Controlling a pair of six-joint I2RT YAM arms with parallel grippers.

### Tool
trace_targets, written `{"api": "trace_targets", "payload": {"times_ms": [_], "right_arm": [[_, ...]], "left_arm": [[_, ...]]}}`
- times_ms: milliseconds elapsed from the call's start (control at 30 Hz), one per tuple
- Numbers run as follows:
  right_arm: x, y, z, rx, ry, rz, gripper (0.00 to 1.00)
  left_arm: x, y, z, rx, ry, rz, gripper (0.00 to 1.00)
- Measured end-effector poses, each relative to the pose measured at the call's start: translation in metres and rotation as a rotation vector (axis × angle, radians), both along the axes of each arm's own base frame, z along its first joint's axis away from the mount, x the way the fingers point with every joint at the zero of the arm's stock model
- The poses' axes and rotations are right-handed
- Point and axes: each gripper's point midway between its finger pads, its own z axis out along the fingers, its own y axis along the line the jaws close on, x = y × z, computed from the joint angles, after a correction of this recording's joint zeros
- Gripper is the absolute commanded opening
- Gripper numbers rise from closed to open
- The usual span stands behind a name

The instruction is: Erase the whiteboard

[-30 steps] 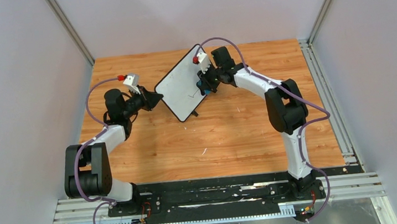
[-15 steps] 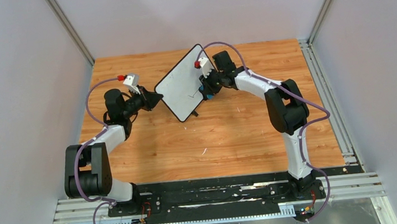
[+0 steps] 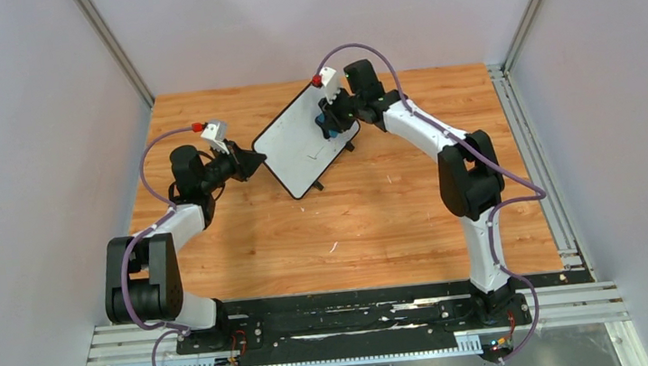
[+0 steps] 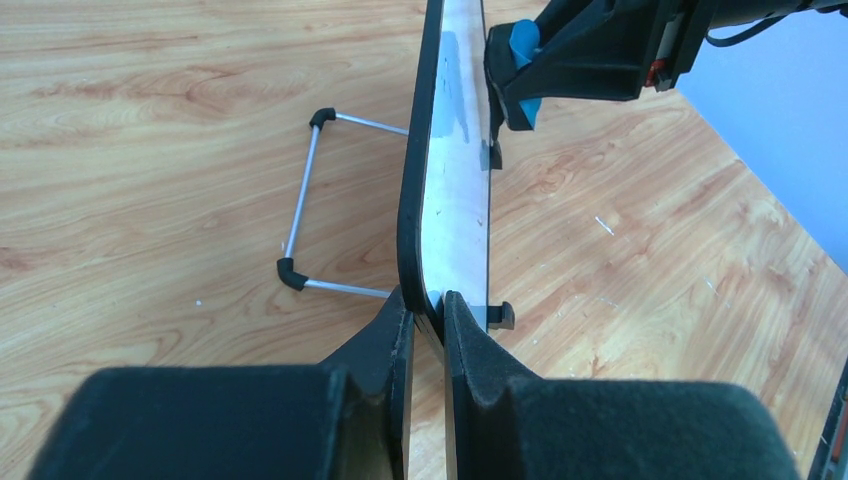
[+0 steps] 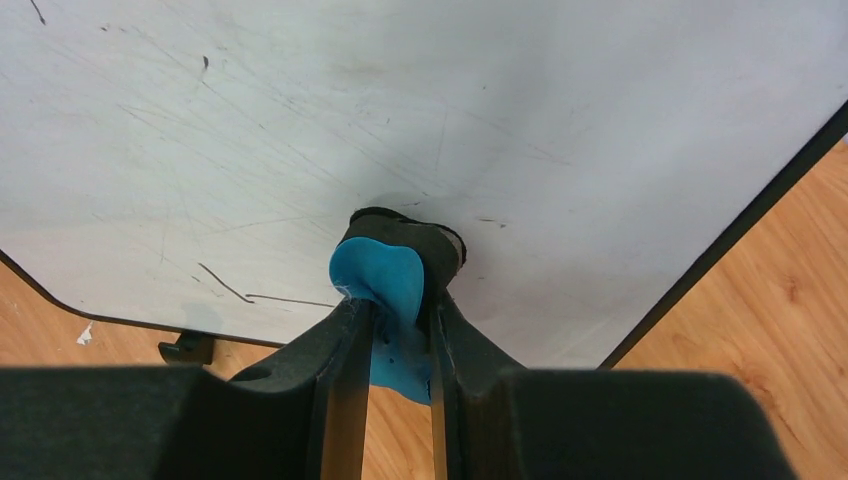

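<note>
The left gripper (image 4: 425,310) is pinching the black-framed white whiteboard (image 5: 500,120) shut on its edge, and the right gripper (image 5: 392,300), clamping the small blue eraser (image 5: 375,275), should be sweeping flat toward the black stroke (image 5: 250,295) at its lower left.

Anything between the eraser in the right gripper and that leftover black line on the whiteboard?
Nothing visible. The blue eraser in the right gripper sits against the whiteboard, and only bare board separates it from the black line near its lower edge. The left gripper clamps the board's edge, clear of that path.
</note>
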Motion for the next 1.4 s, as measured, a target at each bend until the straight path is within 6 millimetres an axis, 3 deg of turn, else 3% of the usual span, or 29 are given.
{"api": "trace_targets", "payload": {"times_ms": [167, 333, 433, 700, 933, 1033, 1133, 1400], "right_arm": [[-0.006, -0.003, -0.015, -0.016, 0.031, 0.0, 0.01], [-0.028, -0.014, -0.06, -0.063, 0.123, 0.001, 0.01], [-0.036, -0.019, -0.075, -0.081, 0.158, 0.0, 0.01], [-0.035, -0.018, -0.072, -0.079, 0.156, -0.001, 0.01], [-0.01, -0.006, -0.026, -0.03, 0.058, -0.001, 0.01], [-0.006, -0.004, -0.018, -0.02, 0.038, -0.001, 0.01], [-0.006, -0.004, -0.025, -0.026, 0.05, -0.001, 0.01], [-0.026, -0.013, -0.066, -0.061, 0.126, 0.002, 0.01]], "left_arm": [[0.0, 0.0, 0.0, 0.001, 0.0, -0.001, 0.0], [0.0, 0.0, 0.0, 0.001, 0.0, -0.001, 0.0], [0.0, 0.0, 0.0, 0.001, 0.0, -0.002, 0.0], [0.0, 0.0, 0.0, 0.001, 0.0, -0.002, 0.0], [0.0, 0.0, 0.0, 0.001, 0.0, -0.003, 0.0], [0.0, 0.0, 0.0, 0.001, 0.0, -0.003, 0.0], [0.0, 0.0, 0.0, 0.001, 0.0, -0.003, 0.0], [0.0, 0.0, 0.0, 0.0, 0.001, -0.004, 0.0]]}}
